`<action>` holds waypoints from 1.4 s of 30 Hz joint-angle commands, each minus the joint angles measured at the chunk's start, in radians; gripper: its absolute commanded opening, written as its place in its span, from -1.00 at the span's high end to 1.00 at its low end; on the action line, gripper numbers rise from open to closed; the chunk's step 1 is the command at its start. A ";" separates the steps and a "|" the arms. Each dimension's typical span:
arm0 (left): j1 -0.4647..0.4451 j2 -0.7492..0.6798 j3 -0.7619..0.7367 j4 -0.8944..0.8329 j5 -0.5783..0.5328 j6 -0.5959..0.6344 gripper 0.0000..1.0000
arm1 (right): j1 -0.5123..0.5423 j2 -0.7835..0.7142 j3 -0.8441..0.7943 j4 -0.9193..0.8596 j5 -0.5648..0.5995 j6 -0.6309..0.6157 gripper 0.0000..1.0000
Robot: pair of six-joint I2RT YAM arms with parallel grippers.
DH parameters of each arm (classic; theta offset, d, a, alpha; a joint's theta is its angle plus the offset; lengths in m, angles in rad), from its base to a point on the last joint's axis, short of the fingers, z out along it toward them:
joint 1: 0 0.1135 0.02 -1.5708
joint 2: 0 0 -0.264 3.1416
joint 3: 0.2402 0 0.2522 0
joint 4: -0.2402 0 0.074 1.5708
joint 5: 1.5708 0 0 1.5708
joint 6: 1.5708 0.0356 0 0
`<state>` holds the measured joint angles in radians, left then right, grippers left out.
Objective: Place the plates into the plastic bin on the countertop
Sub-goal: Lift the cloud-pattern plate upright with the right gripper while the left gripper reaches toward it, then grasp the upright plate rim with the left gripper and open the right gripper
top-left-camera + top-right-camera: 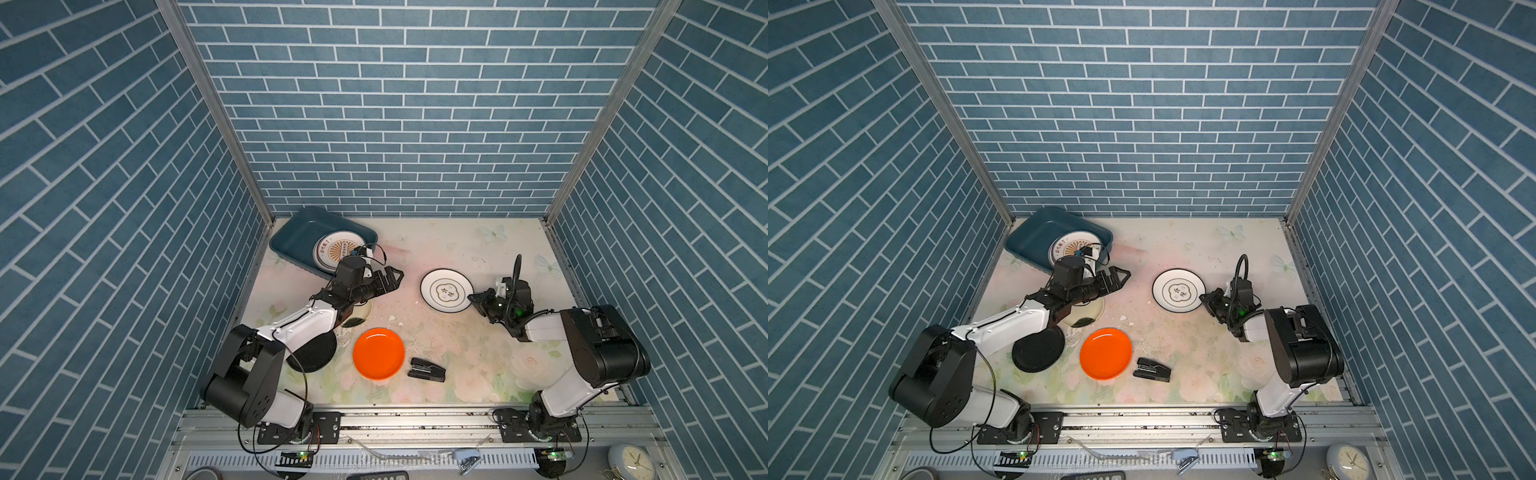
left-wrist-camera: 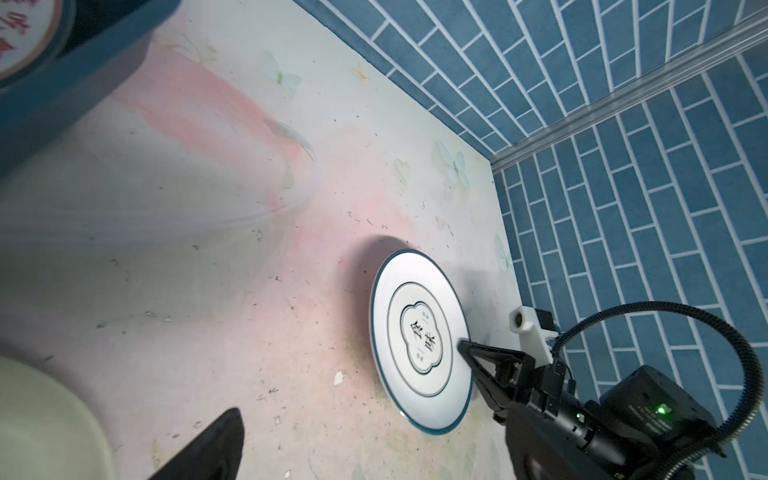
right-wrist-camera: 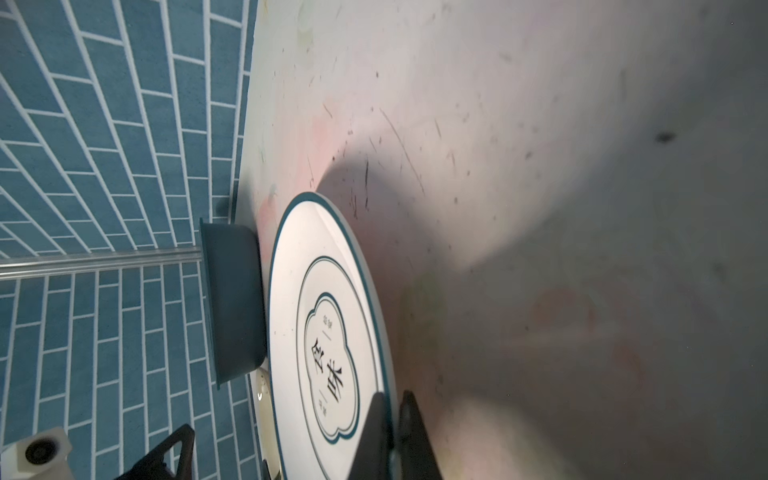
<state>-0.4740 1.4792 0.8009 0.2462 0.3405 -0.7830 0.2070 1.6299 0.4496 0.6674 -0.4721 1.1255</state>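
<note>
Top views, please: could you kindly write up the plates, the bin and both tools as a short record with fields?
plastic bin: back left of the countertop, holding stacked plates, a printed one on top
right tool: shut on the rim of the teal-rimmed plate
left tool: open, empty, near the bin
orange plate: on the countertop, front centre
black plate: partly under the left arm
cream plate: mostly hidden by the left arm
black stapler-like object: just right of the orange plate
</note>
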 commanded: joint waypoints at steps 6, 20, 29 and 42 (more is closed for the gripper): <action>-0.034 0.114 0.075 0.034 0.020 -0.020 -0.98 | 0.029 -0.158 -0.049 0.105 -0.015 0.081 1.00; -0.086 0.223 0.135 0.108 0.075 -0.075 -0.59 | 0.037 -0.304 -0.023 -0.065 0.010 0.011 1.00; -0.099 0.255 0.146 0.143 0.099 -0.104 -0.34 | 0.047 -0.314 -0.007 -0.047 -0.009 0.032 1.00; -0.103 0.286 0.159 0.186 0.139 -0.124 0.23 | 0.070 -0.317 0.003 -0.030 -0.017 0.046 1.00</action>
<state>-0.5697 1.7470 0.9329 0.4038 0.4625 -0.9085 0.2687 1.3426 0.4126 0.5835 -0.4698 1.1522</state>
